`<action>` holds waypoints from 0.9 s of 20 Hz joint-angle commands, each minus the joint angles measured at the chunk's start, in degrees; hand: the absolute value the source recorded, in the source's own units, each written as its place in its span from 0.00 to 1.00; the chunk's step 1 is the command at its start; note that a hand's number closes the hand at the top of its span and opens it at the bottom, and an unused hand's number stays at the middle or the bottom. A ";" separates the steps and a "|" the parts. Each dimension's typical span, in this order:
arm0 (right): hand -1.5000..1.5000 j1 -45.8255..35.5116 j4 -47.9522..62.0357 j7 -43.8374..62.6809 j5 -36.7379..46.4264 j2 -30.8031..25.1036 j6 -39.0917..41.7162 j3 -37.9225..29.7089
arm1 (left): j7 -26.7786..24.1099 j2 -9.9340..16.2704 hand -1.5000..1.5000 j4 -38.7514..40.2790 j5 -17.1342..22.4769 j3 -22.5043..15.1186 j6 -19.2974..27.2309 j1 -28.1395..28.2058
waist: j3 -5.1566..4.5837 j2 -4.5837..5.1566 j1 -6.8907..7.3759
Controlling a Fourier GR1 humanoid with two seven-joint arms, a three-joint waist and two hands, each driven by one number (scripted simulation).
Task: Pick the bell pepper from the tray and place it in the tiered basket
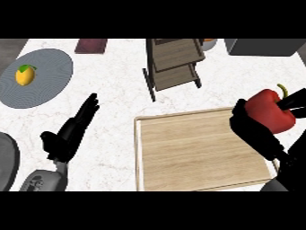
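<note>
You are looking down at your right hand (256, 130), which is wrapping its fingers and thumb around the pepper (272, 110) at the right side of the view. The red pepper is sitting inside that grasp, its stem pointing up and away from the palm, and dark fingers are crossing its right side. It is hanging over the far right corner of the tray (195, 152), and you cannot tell whether it is still touching the wood. The basket (173, 65) is standing beyond the tray, towards the middle of the counter (115, 117), apart from the pepper. Your left hand (72, 130) is resting at the left, fingers straight and released, holding nothing. A grey plate (49, 78) at the far left is carrying a yellow fruit (25, 74).
</note>
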 commanded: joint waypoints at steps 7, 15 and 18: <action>1.00 -24.80 13.96 13.63 -2.35 0.20 8.84 -13.34 | 1.10 -1.47 0.50 0.78 -0.27 -1.91 -1.27 -3.30 | 0.14 0.87 3.48; 1.00 -42.85 33.88 11.25 -5.27 0.21 8.64 -27.81 | 1.38 -2.57 0.50 0.86 -1.17 -3.19 -1.06 -4.11 | 0.31 1.39 4.91; 1.00 -48.72 42.20 9.37 -5.40 0.21 5.71 -33.65 | 1.44 -1.95 0.50 0.78 -0.70 -2.64 -1.58 -3.64 | 0.36 1.77 5.18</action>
